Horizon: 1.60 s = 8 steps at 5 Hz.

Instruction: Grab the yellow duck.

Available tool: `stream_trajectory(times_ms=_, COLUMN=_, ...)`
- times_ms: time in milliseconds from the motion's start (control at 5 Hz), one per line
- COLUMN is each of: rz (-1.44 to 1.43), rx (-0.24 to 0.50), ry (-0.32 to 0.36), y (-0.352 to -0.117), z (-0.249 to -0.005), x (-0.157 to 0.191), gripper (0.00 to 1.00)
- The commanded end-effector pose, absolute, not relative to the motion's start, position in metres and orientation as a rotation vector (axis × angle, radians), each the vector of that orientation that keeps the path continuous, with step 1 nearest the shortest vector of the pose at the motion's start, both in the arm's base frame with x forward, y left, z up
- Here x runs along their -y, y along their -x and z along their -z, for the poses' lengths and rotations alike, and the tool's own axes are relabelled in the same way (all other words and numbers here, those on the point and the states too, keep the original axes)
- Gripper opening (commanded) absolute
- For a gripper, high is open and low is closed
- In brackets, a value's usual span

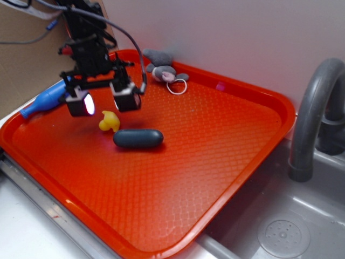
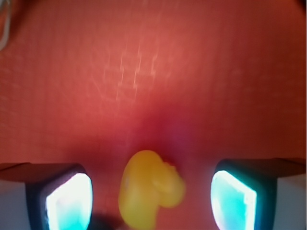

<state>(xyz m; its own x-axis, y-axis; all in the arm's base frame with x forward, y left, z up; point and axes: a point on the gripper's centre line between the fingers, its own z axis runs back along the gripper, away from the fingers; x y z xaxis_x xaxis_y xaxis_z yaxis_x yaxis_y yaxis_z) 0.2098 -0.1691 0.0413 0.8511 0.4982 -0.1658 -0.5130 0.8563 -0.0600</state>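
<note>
Orange-red plastic fills most of what I see: a big textured tray (image 1: 215, 178) sitting on the bench beside a grey sink (image 1: 285, 226) with a curved grey faucet (image 1: 310, 113). The yellow duck (image 1: 109, 121) lies on the tray's floor toward the left side, just beside the dark blue-grey capsule (image 1: 138, 138), which rests lengthwise a little nearer to me and looks to be touching it or nearly so.

The claw (image 1: 104, 102) hangs above the tray with its fingers spread wide and nothing between them. From the outside view the duck sits just below and between the two pale fingertips (image 1: 81, 104), a bit toward my side of them. The wrist view agrees: the duck (image 2: 148, 194) shows blurred and close, low in the picture, lying in the gap between the two glowing pads (image 2: 69, 203), apart from both, somewhat nearer the left-hand one. Whether the fingertips have reached the duck's level I cannot tell.

At the tray's far edge a grey plush mouse (image 1: 161, 70) lies against the rim, well apart from the duck. A blue handled object (image 1: 46, 100) lies just inside the tray's left edge.
</note>
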Motion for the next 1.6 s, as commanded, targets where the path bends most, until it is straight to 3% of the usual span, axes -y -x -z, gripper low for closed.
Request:
stream_trajectory(times_ms=0, rz=-0.498, rx=-0.207, ry=0.058, y=-0.204, z=-0.026, x=0.181, gripper=1.00)
stream_trajectory(times_ms=200, rz=-0.524, rx=-0.204, ry=0.043, y=-0.200, z=-0.024, x=0.184, gripper=0.98)
stream_trajectory(times_ms=400, rz=-0.531, rx=-0.170, ry=-0.033, y=-0.195, z=-0.027, x=0.186, gripper=0.00)
stream_trajectory(times_ms=1000, rz=-0.610, rx=-0.136, ry=-0.032, y=-0.194, z=-0.036, x=0.166, gripper=0.00)
stream_trajectory(times_ms=1200, rz=-0.577, rx=-0.073, ry=-0.005, y=-0.200, z=-0.060, x=0.170, gripper=0.00)
stream_trajectory(times_ms=1400, rz=-0.535, rx=0.051, ry=0.035, y=-0.202, z=-0.099, x=0.174, gripper=0.00)
